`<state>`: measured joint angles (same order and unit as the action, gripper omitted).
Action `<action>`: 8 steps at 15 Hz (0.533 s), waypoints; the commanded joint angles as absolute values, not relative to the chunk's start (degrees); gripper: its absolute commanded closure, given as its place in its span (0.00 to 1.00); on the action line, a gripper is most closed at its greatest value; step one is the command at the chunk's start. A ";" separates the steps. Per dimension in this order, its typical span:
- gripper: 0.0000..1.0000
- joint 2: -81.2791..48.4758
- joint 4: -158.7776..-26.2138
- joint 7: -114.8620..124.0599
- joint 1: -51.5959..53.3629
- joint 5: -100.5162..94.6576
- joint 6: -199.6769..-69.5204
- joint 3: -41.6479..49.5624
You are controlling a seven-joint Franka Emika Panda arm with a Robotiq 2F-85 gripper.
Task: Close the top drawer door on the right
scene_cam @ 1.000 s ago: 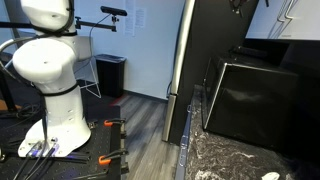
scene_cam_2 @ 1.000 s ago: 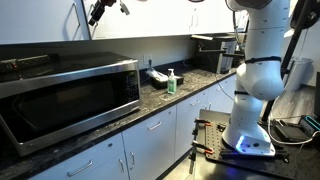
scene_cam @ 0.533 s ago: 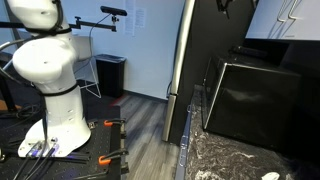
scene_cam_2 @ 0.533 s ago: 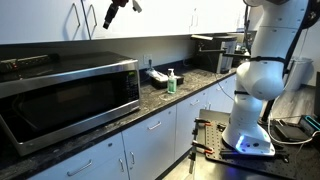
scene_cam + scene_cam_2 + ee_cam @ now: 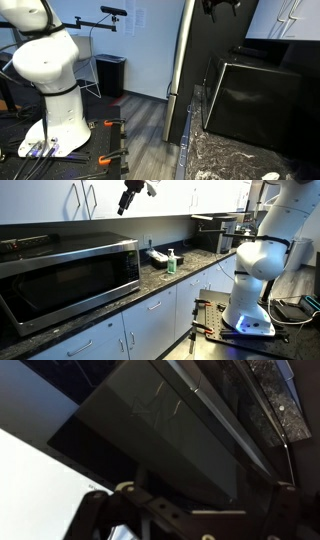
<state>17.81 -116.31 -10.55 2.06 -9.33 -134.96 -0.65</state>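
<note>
High before the white upper cabinets, the gripper (image 5: 128, 200) hangs just beside the cabinet fronts, and we see it again at the top edge of an exterior view (image 5: 222, 7). In the dim wrist view its fingers (image 5: 95, 508) seem spread wide apart with nothing between them. Behind it stands the top drawer door (image 5: 106, 206), a plain white panel whose face lies in line with the doors beside it; its slim silver handle (image 5: 88, 198) stands upright, a little apart from the gripper. Below, we find the black microwave (image 5: 70, 275) on the dark speckled countertop (image 5: 190, 273), and the wrist view looks down on its glossy top (image 5: 160, 420). Farther along the counter stands a small green bottle (image 5: 171, 262). The robot's white body (image 5: 252, 265) rises from a black mounting table, well apart from the cabinets.
</note>
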 commanded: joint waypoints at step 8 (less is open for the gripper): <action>0.00 32.71 -143.03 2.09 1.45 -3.54 -146.01 -0.73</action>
<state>27.89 -135.71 -0.29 1.93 -5.81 -141.79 -0.69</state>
